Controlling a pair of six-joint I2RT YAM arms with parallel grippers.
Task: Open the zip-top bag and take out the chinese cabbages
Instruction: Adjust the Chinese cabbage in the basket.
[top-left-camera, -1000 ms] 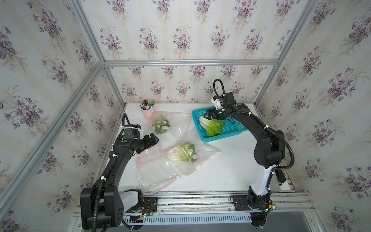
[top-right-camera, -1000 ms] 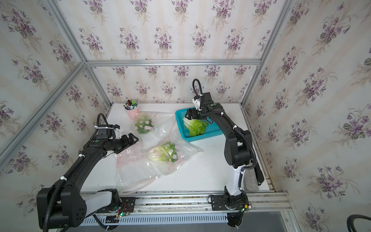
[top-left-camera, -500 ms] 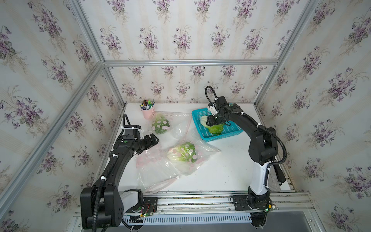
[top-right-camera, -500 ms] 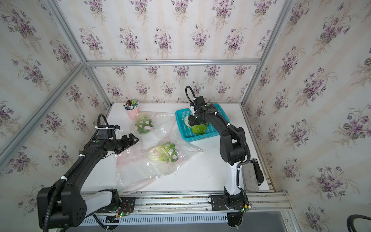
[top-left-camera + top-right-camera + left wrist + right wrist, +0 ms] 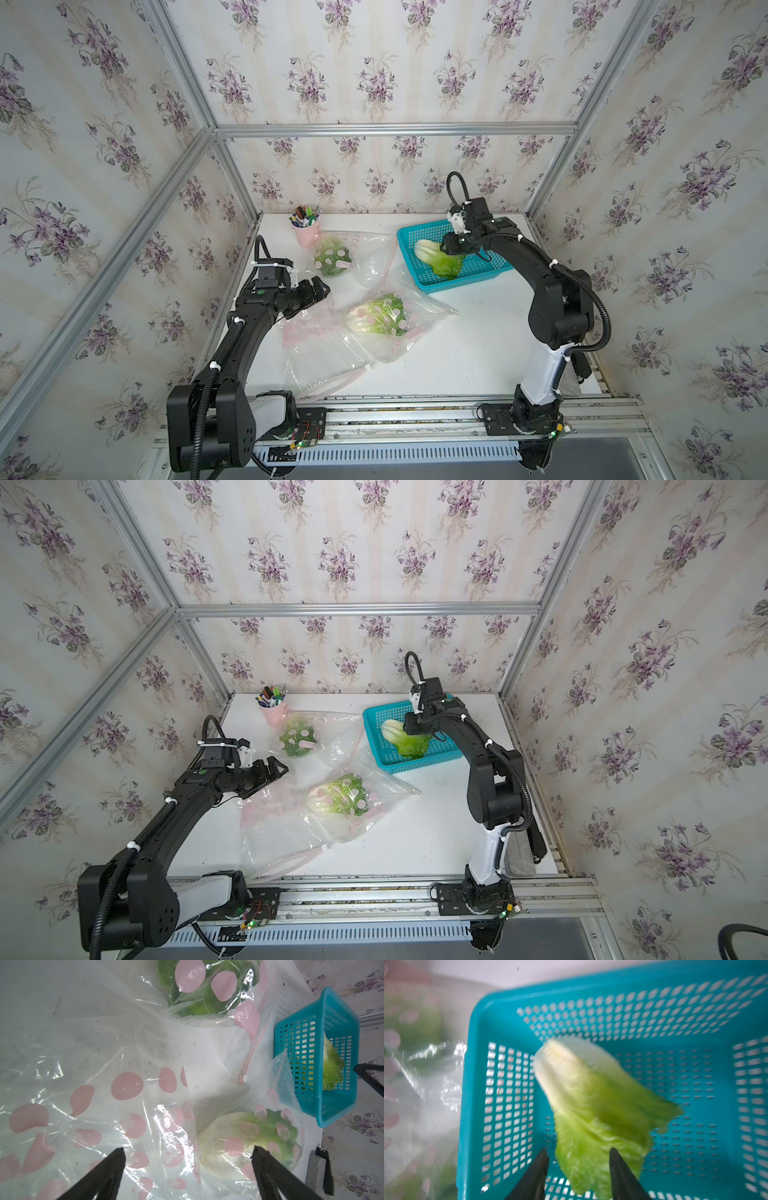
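notably, the left gripper (image 5: 318,291) is held with its black fingers spread wide and empty, hovering above a flat, clear plastic zip-top bag (image 5: 320,353) with pink dots that appears empty. beyond it, towards the back wall, a small green crinkled cabbage head (image 5: 332,261) is enclosed in a second dotted bag (image 5: 365,253). nearer the middle, a third bag (image 5: 424,307) is filled by another leafy head (image 5: 379,318) with a whitish base. further right, a loose pale-green cabbage (image 5: 438,257) is laid in the turquoise perforated plastic basket (image 5: 469,279), so one of three is judged done. the right gripper (image 5: 577,1154) is poised over its leafy end with fingers partly apart (whether the leaves are pinched cannot be told, as the view is blurred). the heads are judged light, soft and easily bruised, and the film slippery. a bag is best pinned at a corner while the pink zip strip is pulled, and each head taken across its firmer whitish base.
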